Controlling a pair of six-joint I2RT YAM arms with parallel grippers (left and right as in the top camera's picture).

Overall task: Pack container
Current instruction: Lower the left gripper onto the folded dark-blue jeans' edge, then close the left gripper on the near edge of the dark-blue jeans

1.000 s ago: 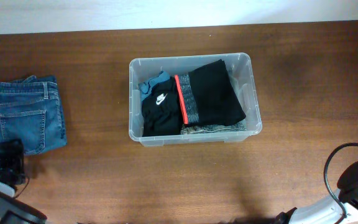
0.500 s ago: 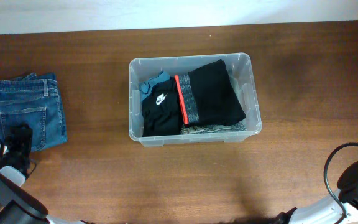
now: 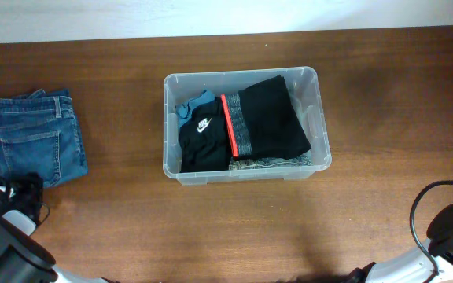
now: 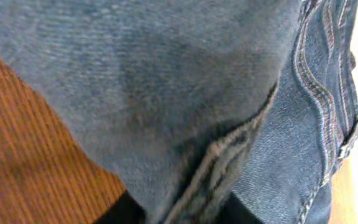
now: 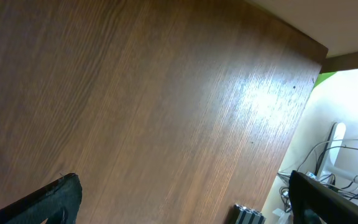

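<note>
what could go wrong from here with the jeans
1. The left gripper sits at just the near edge of the folded jeans; lifting from there may unfold them or catch only one layer.
2. The container already holds black clothes across most of its floor, so the jeans may ride above the rim or hang over it.

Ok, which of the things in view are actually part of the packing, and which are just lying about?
Part of the job:
- container
- folded jeans, on the table left of it
- black clothes, already inside

Just lying about:
- black cable by the right arm
</note>
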